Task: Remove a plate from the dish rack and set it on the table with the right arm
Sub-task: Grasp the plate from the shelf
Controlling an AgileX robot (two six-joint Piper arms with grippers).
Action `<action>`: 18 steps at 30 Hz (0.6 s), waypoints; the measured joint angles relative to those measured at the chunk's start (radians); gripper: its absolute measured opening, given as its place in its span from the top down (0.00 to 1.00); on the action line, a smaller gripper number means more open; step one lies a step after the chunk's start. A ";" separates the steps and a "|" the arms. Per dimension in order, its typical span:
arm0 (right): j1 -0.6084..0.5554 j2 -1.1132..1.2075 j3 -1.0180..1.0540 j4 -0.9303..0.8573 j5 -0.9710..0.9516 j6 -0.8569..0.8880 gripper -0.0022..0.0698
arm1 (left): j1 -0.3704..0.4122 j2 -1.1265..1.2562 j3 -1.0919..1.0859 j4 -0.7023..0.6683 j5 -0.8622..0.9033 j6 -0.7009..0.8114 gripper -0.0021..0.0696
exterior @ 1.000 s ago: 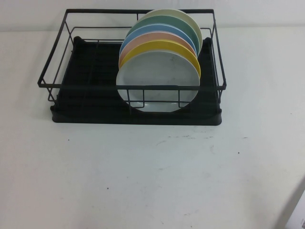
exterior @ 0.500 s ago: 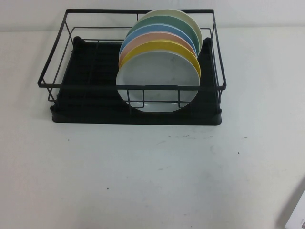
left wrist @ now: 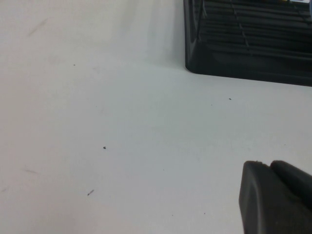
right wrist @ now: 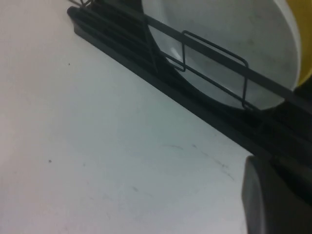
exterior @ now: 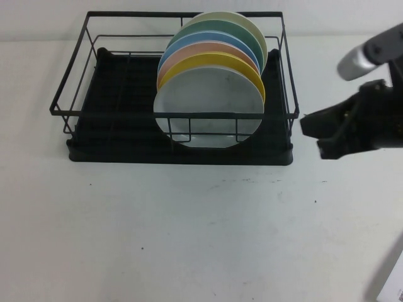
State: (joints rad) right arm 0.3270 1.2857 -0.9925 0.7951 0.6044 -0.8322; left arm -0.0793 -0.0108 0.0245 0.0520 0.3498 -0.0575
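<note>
- The white surface (exterior: 189, 233), flecked with small dark specks and scuffs, carries everything here.
- The black wire dish rack (exterior: 82, 113) sits toward the far side of the surface on its black tray base; its left half holds nothing, and its near corner shows in the left wrist view (left wrist: 243, 53).
- The right arm (exterior: 378, 94), black with a silver-grey joint, reaches in from the right edge and hangs above the surface just right of the rack.
- A row of plates stands on edge in the rack's right half: the pale grey-white plate (exterior: 208, 107) at the front behind the front rail, then the yellow plate (exterior: 217, 61), pink plate (exterior: 189, 55), blue plate (exterior: 208, 41), green plate (exterior: 227, 30) and a cream plate (exterior: 242, 20).
- The right hand (exterior: 313, 133) points left toward the rack's right end, apart from it and holding nothing; its fingers are together.
- The left hand (left wrist: 275, 195) shows only as a dark corner over bare surface near the rack's corner; its fingers are together.
</note>
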 joint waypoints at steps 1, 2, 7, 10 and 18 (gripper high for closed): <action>0.025 0.030 -0.026 -0.023 -0.013 -0.013 1.00 | 0.000 0.000 0.000 0.000 0.000 0.000 0.98; 0.046 0.059 -0.050 -0.040 -0.030 -0.028 1.00 | 0.000 0.000 0.000 0.000 0.000 0.000 0.98; 0.095 0.177 -0.150 -0.062 -0.080 -0.153 0.98 | 0.000 0.000 0.000 0.000 0.000 0.000 0.98; 0.102 0.238 -0.202 -0.059 -0.091 -0.247 0.89 | 0.000 0.000 0.000 0.000 0.000 0.000 0.98; 0.103 0.375 -0.319 0.002 -0.193 -0.477 0.56 | 0.000 0.000 0.000 0.000 0.000 0.000 0.98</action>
State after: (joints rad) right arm 0.4298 1.6609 -1.3110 0.7966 0.4111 -1.3095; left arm -0.0793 -0.0108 0.0245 0.0520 0.3498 -0.0575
